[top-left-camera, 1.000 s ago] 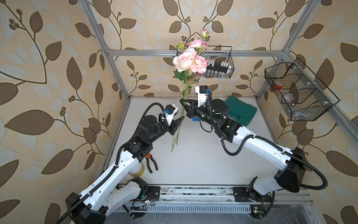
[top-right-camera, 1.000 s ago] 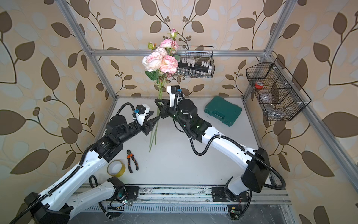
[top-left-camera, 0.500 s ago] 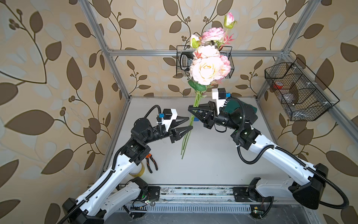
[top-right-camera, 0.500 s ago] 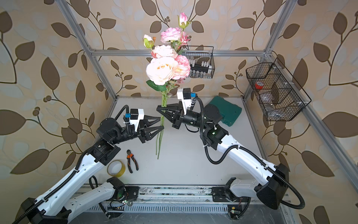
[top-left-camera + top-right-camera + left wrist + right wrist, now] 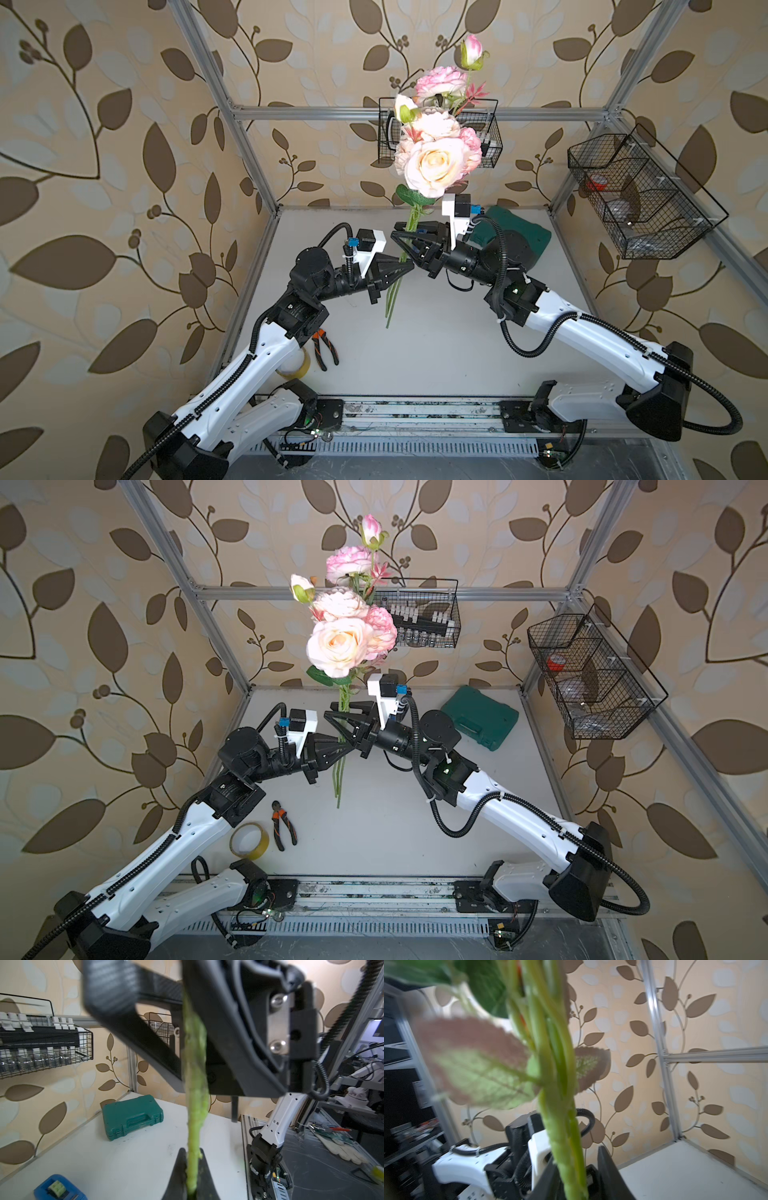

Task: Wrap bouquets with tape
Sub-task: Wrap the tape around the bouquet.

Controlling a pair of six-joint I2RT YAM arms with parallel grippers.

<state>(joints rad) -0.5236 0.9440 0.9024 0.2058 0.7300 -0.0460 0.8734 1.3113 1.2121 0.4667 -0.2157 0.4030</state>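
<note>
Fabric-like pink and cream roses top the bouquet (image 5: 436, 170), which both top views show upright in the air, on the left arm's side of the green case (image 5: 523, 239). The hand-over has just turned. The left gripper (image 5: 409, 266), open a moment ago, now clamps the thin green stems (image 5: 392, 291). The right gripper (image 5: 397, 231) has let go, its jaws parted around them, so I judge it to be only regripping.

Left wrist view: bumpy, waxy stems are pinched between black jaws. The blue plastic tape dispenser (image 5: 58, 1188) sits on the white worktop (image 5: 124, 1163), apart from the case.

Right wrist view: veined cloth leaves (image 5: 477, 1080), and stems loose between the jaws.
</note>
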